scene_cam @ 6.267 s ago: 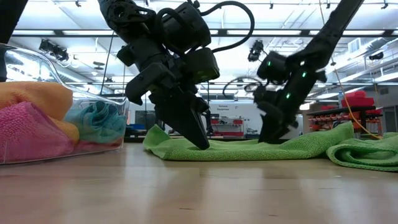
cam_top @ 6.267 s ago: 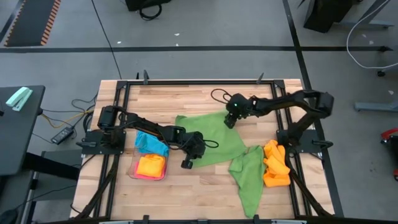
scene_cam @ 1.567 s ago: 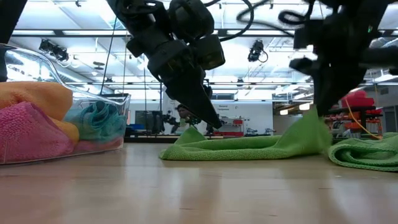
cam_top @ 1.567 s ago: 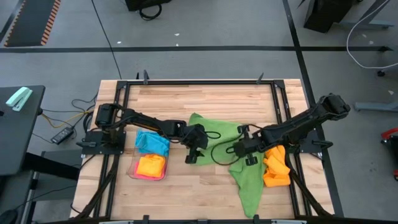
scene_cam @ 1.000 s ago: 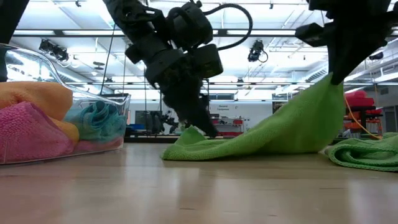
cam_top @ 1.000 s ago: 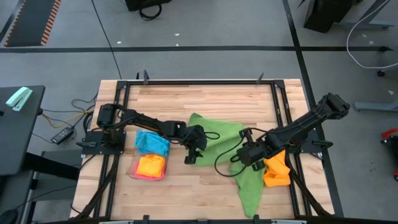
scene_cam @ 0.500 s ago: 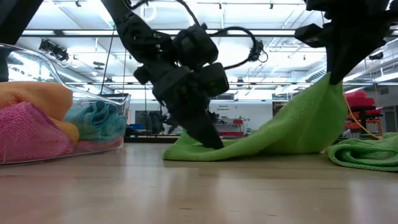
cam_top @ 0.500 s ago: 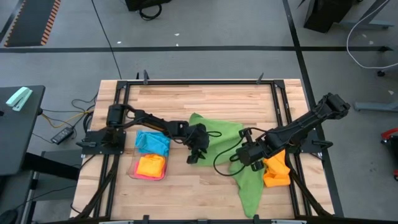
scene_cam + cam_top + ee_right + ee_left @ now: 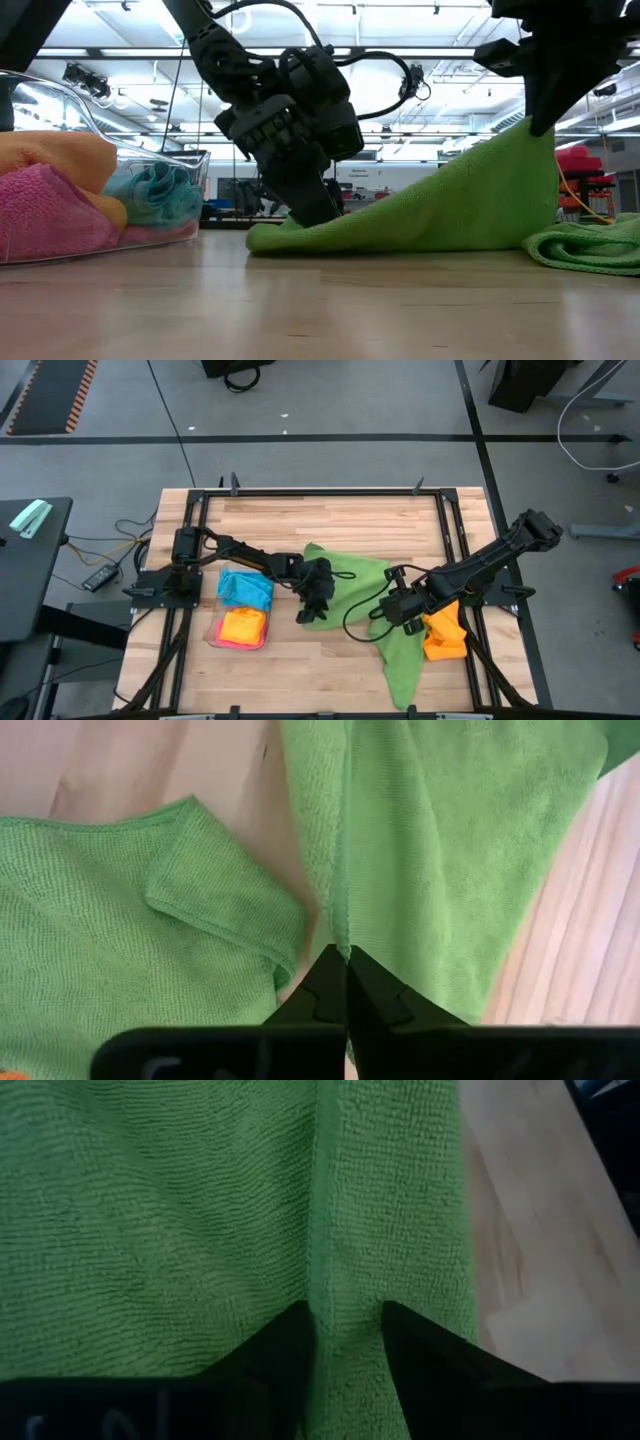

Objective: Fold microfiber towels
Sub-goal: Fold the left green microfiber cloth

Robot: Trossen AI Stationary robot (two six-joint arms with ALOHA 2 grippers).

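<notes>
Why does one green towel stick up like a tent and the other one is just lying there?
The green towel in the middle is being lifted: the right gripper pinches its edge up high, while the left gripper closes around a fold at its other end. The second green towel lies loose and rumpled on the table, touched by nothing. Both are the same bright green, fuzzy cloth.

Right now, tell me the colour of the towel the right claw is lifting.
Green. The towel shows best in the low view.
</notes>
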